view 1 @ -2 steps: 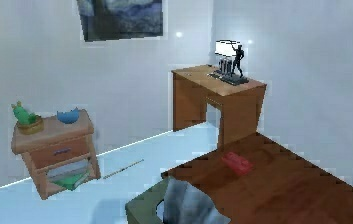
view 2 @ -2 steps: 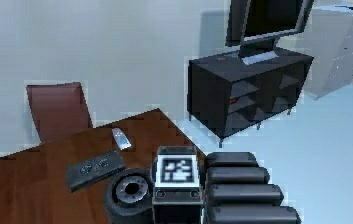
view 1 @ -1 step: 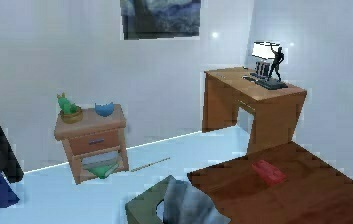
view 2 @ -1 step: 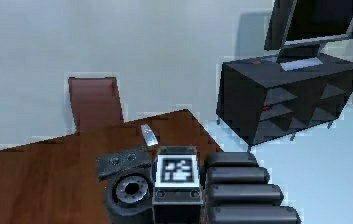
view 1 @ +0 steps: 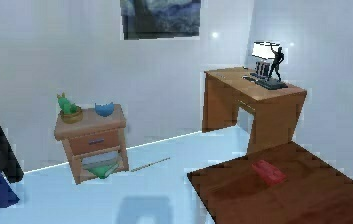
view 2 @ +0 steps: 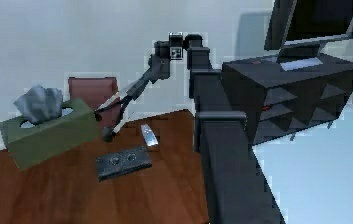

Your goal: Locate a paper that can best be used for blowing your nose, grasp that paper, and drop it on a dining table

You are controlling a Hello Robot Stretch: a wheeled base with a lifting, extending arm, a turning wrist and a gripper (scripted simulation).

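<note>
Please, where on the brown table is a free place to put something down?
The table is bare at the arm side view's lower left, in front of the tissue box and the dark flat device. It is crowded between the box, the pincer, the small silver thing and the device.

A dark square-section arm [view 2: 219, 130] carries two black-marked white squares [view 2: 176, 43] and thin dark fingers [view 2: 132, 90].

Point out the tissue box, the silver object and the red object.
tissue box [view 2: 54, 143]: arm side view, green front wall.
silver object [view 2: 149, 136]: arm side view, its middle.
red object [view 1: 270, 172]: forward view, its top.
</note>
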